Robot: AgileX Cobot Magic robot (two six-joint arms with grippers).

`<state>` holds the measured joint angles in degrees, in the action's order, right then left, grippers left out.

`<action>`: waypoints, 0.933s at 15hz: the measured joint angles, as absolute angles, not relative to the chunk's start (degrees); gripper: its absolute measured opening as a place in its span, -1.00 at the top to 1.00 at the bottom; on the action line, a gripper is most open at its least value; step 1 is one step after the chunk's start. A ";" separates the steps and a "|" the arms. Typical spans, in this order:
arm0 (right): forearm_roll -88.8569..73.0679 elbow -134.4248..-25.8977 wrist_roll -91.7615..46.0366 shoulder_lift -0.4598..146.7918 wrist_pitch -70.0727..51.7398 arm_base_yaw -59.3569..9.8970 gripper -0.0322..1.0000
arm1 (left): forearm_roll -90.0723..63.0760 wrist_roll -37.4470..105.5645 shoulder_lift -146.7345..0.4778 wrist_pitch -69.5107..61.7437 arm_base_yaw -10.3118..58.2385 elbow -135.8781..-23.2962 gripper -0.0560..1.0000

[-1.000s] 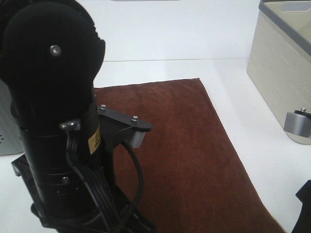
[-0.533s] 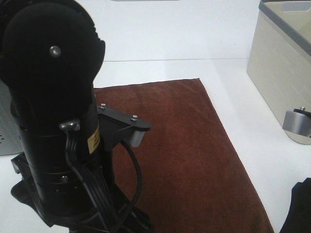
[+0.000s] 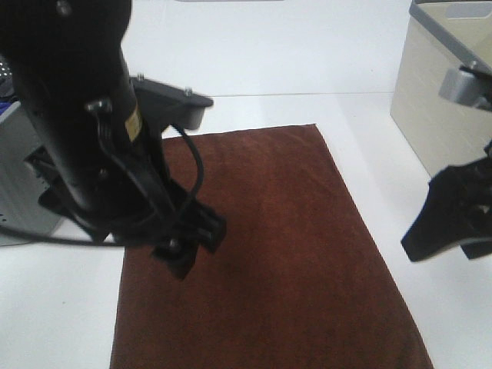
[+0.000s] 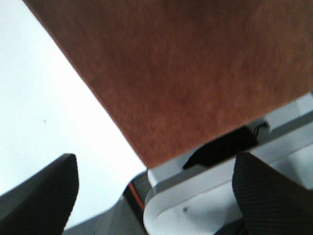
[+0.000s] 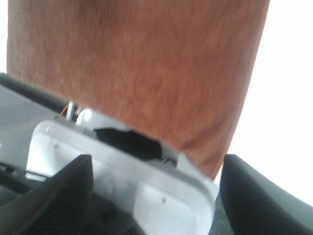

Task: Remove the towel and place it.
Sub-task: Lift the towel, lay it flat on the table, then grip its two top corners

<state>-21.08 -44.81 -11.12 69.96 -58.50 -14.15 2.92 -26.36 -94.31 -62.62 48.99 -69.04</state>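
Before you, the towel (image 3: 269,254), a dark reddish-brown plush rectangle, lies spread flat and smooth along the middle of the white worktop (image 3: 361,146). Its short far edge runs square to the worktop's back edge, stopping short of it; your wrist views show its near corners at the front edge.

Illumination is bright, even and overhead — the white table (image 3: 388,173) is overexposed and nearly featureless. The left arm (image 3: 69,115), at 9 o'clock, renders as an unfocused black silhouette. Both wrist views are soft — the towel (image 4: 186,73) pile is smeared.
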 joint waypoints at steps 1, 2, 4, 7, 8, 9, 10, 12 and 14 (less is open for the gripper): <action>-20.57 -47.84 -11.12 71.62 -57.81 -14.15 -0.41 | 2.98 -26.30 -94.31 -59.76 46.70 -70.59 -0.60; -20.40 -50.88 -11.12 73.74 -57.70 -14.15 -0.41 | 3.04 -25.84 -94.31 -57.64 44.58 -72.14 -0.59; -20.34 -58.04 -11.12 79.13 -57.70 -14.15 -0.40 | 3.09 -24.58 -94.31 -55.41 40.91 -75.06 -0.58; -19.60 -69.04 -11.12 88.01 -57.70 -14.15 -0.35 | 3.15 -19.77 -94.37 -51.45 37.24 -77.92 -0.58; -19.08 -73.34 -11.12 91.50 -57.70 -14.15 -0.34 | 3.15 -19.31 -94.82 -49.39 35.87 -78.61 -0.58; -17.82 -79.47 -11.12 96.37 -57.81 -14.15 -0.33 | 3.15 -19.14 -95.80 -48.13 34.43 -79.30 -0.58; -17.65 -81.13 -11.12 97.75 -57.87 -14.15 -0.33 | 3.15 -19.02 -97.69 -47.78 32.72 -80.39 -0.58; -15.64 -90.70 -11.12 106.05 -57.98 -14.15 -0.33 | 3.15 -18.22 -103.36 -47.67 29.22 -84.17 -0.58; -14.09 -97.86 -11.12 112.64 -58.04 -14.15 -0.32 | 3.15 -17.76 -109.15 -47.67 27.44 -88.98 -0.57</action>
